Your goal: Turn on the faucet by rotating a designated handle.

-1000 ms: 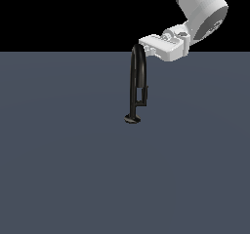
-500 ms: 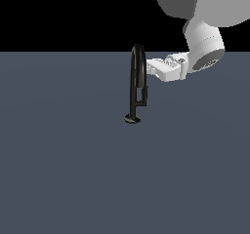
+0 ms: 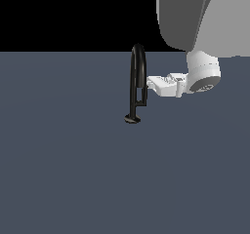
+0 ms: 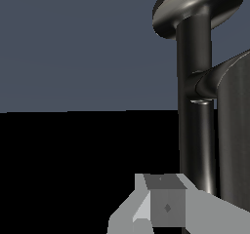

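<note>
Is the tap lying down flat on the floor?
No, the faucet stands upright on its round base, with its arched spout up at the top in the exterior view.

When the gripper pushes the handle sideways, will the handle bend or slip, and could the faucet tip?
The handle looks rigid, so it probably swings rather than bends. Its glossy surface may let the gripper slide off. The faucet is tall over a small round base, yet it probably stays upright.
</note>
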{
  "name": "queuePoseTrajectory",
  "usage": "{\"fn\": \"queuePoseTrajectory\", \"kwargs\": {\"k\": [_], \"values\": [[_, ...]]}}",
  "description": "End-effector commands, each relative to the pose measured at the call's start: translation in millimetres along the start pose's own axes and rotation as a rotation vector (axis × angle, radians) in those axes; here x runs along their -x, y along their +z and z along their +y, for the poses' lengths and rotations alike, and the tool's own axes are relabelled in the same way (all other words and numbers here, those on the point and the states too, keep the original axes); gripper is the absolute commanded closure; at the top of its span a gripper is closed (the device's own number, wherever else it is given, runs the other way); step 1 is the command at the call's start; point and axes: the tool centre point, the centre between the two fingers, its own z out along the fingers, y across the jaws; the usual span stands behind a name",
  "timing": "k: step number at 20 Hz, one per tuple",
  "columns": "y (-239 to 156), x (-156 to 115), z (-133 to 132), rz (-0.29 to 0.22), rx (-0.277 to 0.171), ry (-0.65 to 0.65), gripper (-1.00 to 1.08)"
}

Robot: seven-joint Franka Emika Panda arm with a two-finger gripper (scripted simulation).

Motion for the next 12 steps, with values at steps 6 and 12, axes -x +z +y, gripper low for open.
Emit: {"fn": "queuePoseTrajectory", "kwargs": {"k": [6, 12], "values": [[0.7, -10.7, -1.0, -0.023, -0.025, 0.023, 1.08], [1.0, -9.3, 3.7, -0.023, -0.024, 0.023, 1.08]]}}
